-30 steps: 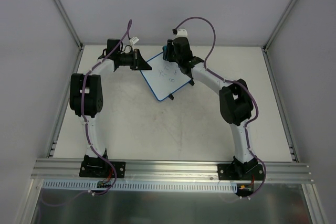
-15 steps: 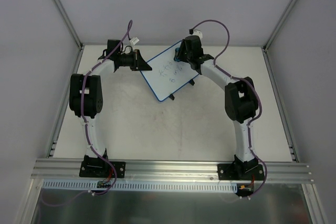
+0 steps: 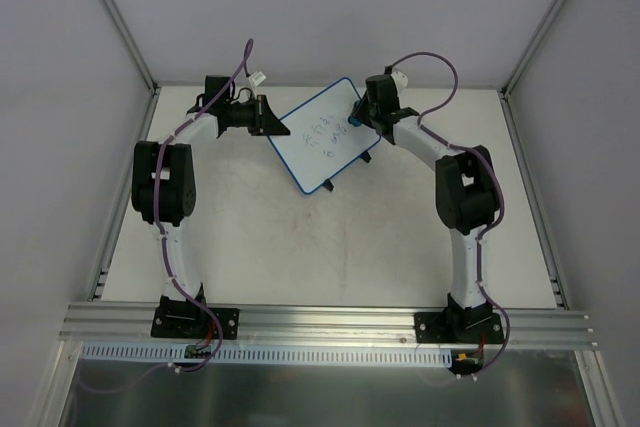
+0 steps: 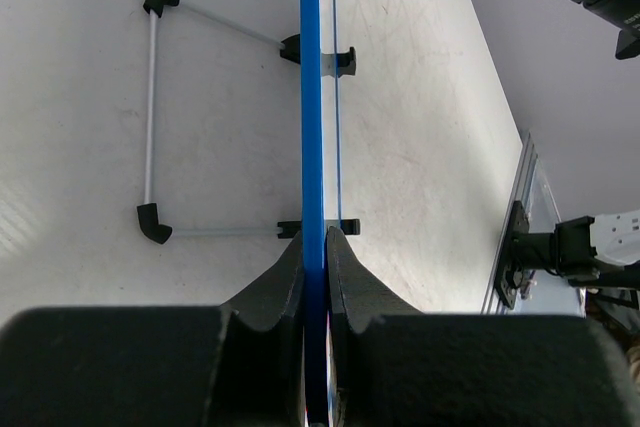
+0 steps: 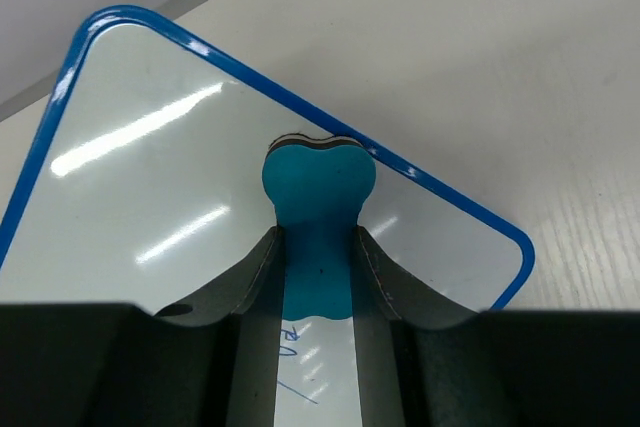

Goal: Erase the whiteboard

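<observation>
whiteboard (image 3: 318, 142) sat propped up at far middle of table (image 3: 300, 247); left gripper (image 4: 313, 244) clamped on its blue rim; right gripper (image 5: 317, 239) pinched blue eraser (image 5: 318, 179) at board's far edge; scribbles not yet wiped

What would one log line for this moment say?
left gripper: shut on whiteboard edge | right gripper: shut on blue eraser, at whiteboard rim | marks: visible

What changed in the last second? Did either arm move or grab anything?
The right fingers, gripping the blue eraser, slid rightward across the whiteboard to its right edge, uncovering handwriting that remains there. Nothing was grabbed or released. The whiteboard stayed put, and the left fingers remain clamped on its left edge.
</observation>
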Robot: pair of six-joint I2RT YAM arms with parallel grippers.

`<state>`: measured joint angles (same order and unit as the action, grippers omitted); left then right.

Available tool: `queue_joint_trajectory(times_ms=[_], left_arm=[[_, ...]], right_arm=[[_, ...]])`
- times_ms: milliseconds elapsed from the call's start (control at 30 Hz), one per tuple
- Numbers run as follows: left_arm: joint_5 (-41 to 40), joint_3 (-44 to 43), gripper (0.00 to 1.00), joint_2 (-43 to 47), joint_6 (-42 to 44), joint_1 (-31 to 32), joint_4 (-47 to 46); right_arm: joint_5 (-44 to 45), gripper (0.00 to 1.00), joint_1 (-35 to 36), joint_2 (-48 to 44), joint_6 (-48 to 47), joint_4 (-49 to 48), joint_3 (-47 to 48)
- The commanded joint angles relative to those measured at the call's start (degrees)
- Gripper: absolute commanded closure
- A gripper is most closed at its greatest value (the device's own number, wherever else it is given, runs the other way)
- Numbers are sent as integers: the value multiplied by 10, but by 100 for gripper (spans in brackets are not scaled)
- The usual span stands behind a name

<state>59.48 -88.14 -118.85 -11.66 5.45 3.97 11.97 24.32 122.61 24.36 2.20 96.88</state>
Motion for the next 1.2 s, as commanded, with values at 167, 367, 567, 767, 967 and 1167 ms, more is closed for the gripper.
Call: queue_joint_trajectory(times_ms=[167, 367, 567, 767, 967, 1167], left_arm=[[-24, 16, 100, 8, 86, 38, 16], [-23, 15, 100, 5, 86, 39, 15], [-22, 14, 100, 5, 84, 38, 16], [-19, 12, 100, 1, 84, 40, 17], [-21, 12, 100, 0, 85, 43, 17], [-22, 11, 100, 0, 85, 43, 17]], right_arm=[[38, 100, -12, 1, 55, 82, -74], [25, 100, -15, -3, 62, 82, -82], [10, 100, -5, -6, 39, 46, -76], [17, 100, 39, -4, -28, 17, -36], [-12, 100, 74, -4, -93, -18, -3], [-69, 100, 87, 9, -106, -68, 16]])
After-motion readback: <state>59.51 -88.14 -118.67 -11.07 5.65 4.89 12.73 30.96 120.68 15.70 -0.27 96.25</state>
